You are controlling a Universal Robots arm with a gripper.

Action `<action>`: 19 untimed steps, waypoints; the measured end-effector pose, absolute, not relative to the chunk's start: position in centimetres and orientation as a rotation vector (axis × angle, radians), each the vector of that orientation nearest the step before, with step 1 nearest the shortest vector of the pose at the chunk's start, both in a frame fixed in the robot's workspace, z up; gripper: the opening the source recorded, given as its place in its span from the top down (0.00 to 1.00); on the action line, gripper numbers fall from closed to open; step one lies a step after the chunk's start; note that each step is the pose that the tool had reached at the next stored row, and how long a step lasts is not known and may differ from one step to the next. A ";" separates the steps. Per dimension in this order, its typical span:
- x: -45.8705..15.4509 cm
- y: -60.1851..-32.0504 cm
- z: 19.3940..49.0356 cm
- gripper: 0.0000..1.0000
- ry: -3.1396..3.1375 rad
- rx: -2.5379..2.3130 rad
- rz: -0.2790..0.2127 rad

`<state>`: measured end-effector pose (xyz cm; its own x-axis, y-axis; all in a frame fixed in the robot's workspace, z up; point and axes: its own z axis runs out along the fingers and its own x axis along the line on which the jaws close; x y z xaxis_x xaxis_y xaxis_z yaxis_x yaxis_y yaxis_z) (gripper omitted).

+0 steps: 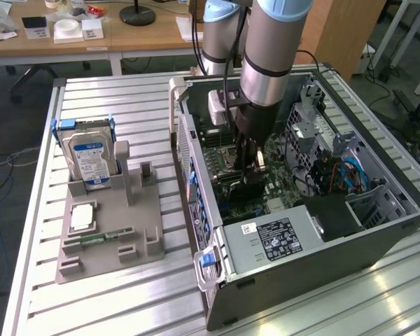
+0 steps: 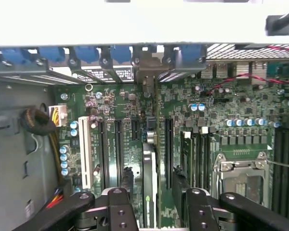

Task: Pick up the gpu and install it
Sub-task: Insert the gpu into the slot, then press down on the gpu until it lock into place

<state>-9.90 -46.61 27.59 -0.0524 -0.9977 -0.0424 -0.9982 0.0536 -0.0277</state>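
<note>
The gpu (image 2: pixel 150 168) stands edge-on in a motherboard slot, a thin card running toward the blue latches at the case's rear wall. My gripper (image 2: pixel 156 204) is open and straddles it, with one finger (image 2: pixel 120 207) on each side and a gap between each finger and the card. In the exterior view the gripper (image 1: pixel 252 168) reaches down into the open computer case (image 1: pixel 378 231), and the dark gpu (image 1: pixel 248 190) sits just under its tips on the motherboard.
A grey holder (image 1: pixel 136 231) on the exterior view's left carries a hard drive (image 1: pixel 89 159), a processor chip (image 1: pixel 82 217) and a memory stick (image 1: pixel 105 236). Inside the case are the power supply (image 1: pixel 273 241), drive cage (image 1: pixel 315 133), cables (image 1: pixel 336 175) and the processor socket (image 2: pixel 241 178).
</note>
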 end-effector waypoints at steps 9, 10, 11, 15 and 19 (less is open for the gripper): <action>-9.9 -46.6 30.2 0.55 2.243 -2.127 0.014; -9.9 -46.6 30.7 0.55 2.243 -2.127 0.014; -9.9 -46.6 30.7 0.55 2.243 -2.127 0.014; -9.9 -46.6 30.7 0.55 2.243 -2.127 0.014; -9.9 -46.6 30.7 0.55 2.243 -2.128 0.014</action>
